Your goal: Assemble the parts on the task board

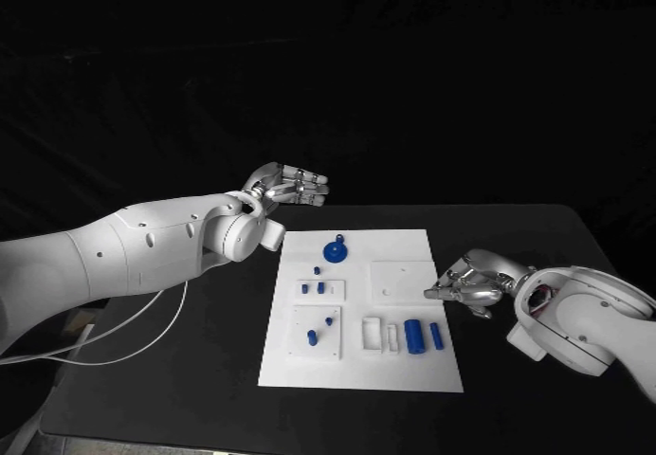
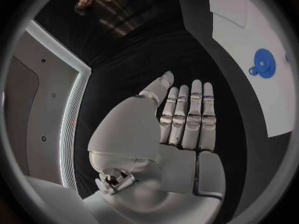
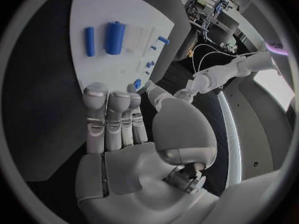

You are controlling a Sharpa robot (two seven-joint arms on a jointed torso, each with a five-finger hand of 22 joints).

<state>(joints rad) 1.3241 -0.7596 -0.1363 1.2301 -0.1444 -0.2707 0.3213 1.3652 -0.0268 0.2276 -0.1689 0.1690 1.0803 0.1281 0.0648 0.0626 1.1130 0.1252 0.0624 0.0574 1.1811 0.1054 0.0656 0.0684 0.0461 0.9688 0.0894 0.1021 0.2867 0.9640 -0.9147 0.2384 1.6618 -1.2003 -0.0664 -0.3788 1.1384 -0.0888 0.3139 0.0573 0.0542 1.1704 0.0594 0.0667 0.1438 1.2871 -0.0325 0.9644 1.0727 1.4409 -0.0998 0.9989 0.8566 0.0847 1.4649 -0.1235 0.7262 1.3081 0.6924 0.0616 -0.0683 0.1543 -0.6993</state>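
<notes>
The white task board (image 1: 410, 370) lies in the middle of the black table. On it are a round blue disc part (image 1: 335, 251), small blue pegs (image 1: 318, 285) in the left blocks, and a thick blue cylinder (image 1: 413, 336) beside a slim blue one (image 1: 436, 334). My left hand (image 1: 287, 187) hangs above the table beyond the board's far left corner, fingers straight and holding nothing (image 2: 181, 124). My right hand (image 1: 469, 284) sits at the board's right edge, level with a bare white block (image 1: 404, 276). Its fingers are curled in and hold nothing (image 3: 124, 129). The cylinders (image 3: 114, 37) lie ahead of it.
White cables (image 1: 123, 341) trail over the table's left side under my left arm. Bare black table (image 1: 519, 237) lies to the right of the board and behind it. My left arm (image 3: 230, 72) appears across the board in the right wrist view.
</notes>
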